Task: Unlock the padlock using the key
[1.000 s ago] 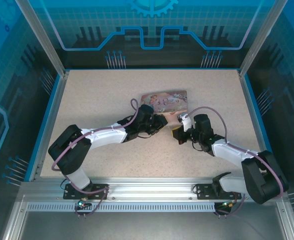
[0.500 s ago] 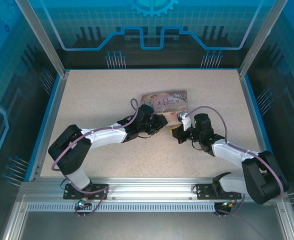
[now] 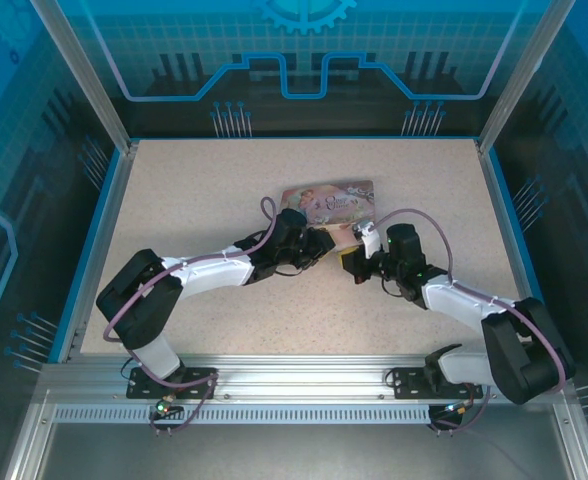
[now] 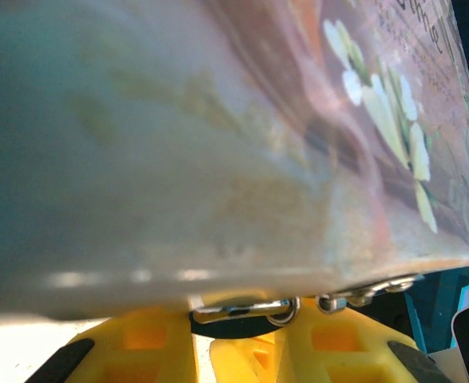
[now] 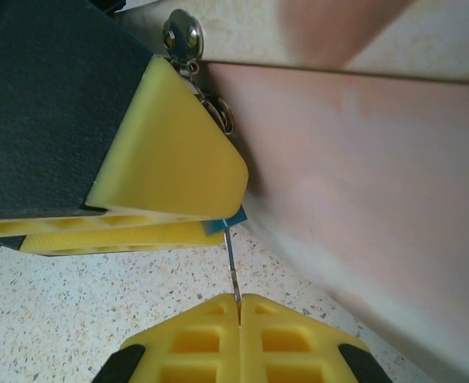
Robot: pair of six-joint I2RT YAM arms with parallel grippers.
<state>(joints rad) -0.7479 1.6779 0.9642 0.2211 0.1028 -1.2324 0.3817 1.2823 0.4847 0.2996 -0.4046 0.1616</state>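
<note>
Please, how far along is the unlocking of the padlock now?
Done: the left gripper holds the padlock, and the right gripper pinches the key. In hand: the key tip meets the padlock's blue body. Remaining: turning it until the padlock opens; whether the key is inside, I cannot tell.

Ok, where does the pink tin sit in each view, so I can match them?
Top external: pink tin mid-picture, just beyond the left gripper.
Left wrist: pink tin blurred across the upper part, floral print at right.
Right wrist: pink tin, its side running from top centre to lower right.
Shared landmark: left gripper, yellow jaws at the bottom of its own view, upper left in the right wrist's.
</note>
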